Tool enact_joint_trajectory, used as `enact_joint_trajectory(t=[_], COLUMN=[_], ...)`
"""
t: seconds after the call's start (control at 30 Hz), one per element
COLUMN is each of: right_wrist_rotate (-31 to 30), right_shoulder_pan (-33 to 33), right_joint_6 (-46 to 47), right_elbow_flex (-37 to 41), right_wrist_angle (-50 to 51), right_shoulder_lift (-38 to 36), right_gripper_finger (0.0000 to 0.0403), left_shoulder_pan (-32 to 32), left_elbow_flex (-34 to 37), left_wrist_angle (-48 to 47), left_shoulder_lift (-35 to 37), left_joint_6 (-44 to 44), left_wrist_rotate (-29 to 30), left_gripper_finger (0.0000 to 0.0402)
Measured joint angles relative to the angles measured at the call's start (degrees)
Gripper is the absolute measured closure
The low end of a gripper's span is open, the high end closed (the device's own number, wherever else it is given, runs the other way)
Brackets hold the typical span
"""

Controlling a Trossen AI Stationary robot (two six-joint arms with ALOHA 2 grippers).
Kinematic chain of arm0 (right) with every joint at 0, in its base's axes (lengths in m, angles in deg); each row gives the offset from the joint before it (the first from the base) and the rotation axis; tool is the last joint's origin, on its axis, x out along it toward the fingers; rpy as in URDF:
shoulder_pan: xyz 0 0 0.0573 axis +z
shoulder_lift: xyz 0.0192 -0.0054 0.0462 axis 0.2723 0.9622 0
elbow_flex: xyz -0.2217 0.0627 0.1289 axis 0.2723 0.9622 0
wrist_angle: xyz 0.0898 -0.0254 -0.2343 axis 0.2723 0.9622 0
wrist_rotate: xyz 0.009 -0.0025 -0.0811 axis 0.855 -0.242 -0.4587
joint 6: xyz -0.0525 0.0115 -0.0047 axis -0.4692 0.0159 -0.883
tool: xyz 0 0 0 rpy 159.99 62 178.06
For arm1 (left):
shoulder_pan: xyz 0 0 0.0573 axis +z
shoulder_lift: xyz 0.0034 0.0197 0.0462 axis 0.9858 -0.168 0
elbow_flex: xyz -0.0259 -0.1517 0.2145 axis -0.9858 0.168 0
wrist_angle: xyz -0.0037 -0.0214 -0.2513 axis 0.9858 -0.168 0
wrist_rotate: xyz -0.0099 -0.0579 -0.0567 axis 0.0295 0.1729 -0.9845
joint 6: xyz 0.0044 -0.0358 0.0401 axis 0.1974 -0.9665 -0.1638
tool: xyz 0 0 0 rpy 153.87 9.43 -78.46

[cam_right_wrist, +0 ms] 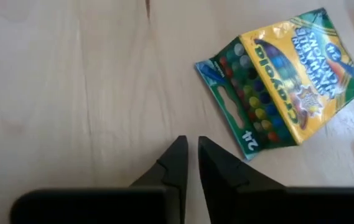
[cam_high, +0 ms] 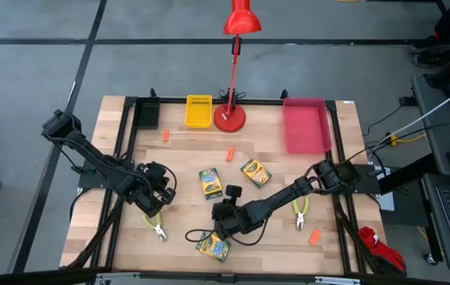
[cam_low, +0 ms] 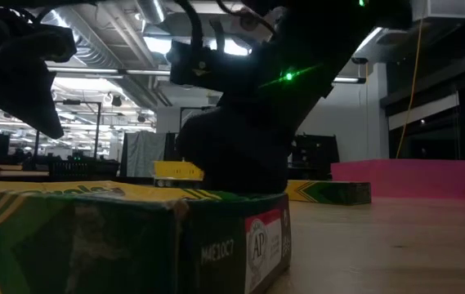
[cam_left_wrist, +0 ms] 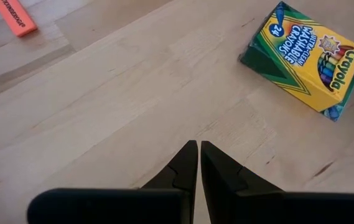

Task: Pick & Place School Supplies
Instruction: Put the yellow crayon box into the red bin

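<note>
Your right gripper point(cam_right_wrist: 191, 148), fingers pressed together and empty, is hovering beside the yellow-and-green cardboard crayon box point(cam_right_wrist: 282, 74) lying flat mid-table. It is probably light and crushable; pinch across its narrow sides.

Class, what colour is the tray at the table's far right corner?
Pink tray; the high view shows it best.

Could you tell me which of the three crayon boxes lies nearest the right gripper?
The middle crayon box, mid-table just beyond the right gripper. The other two boxes lie to its right and by the table's near edge.
</note>
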Motion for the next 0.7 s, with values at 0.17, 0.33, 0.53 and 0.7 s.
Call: enact_joint_trajectory(t=[0.17, 0.33, 0.53, 0.7], right_wrist_rotate=[-3.58, -6.63, -6.92, -8.15], right_shoulder_pan=[0.01, -0.50, -1.60, -2.34], right_joint_6=[0.50, -0.85, -0.97, -1.09], right_elbow_flex=[-0.31, -0.29, -0.33, -0.26], right_wrist_angle=[-1.40, -2.31, -3.06, -3.60], right_shoulder_lift=[2.22, 3.13, 3.88, 3.97], right_gripper_finger=[0.0355, 0.0358, 0.0358, 0.0358], left_shoulder_pan=[0.00, 0.00, 0.00, 0.00], left_elbow_flex=[0.00, 0.01, 0.02, 0.02], left_wrist_angle=[0.00, 0.07, 0.17, 0.15], left_shoulder_lift=[0.00, 0.00, 0.00, 0.00], left_joint_6=[0.00, -0.02, -0.82, -0.90], left_wrist_rotate=[-1.47, -1.95, -2.08, -2.90], left_gripper_finger=[0.0386, 0.0386, 0.0386, 0.0386])
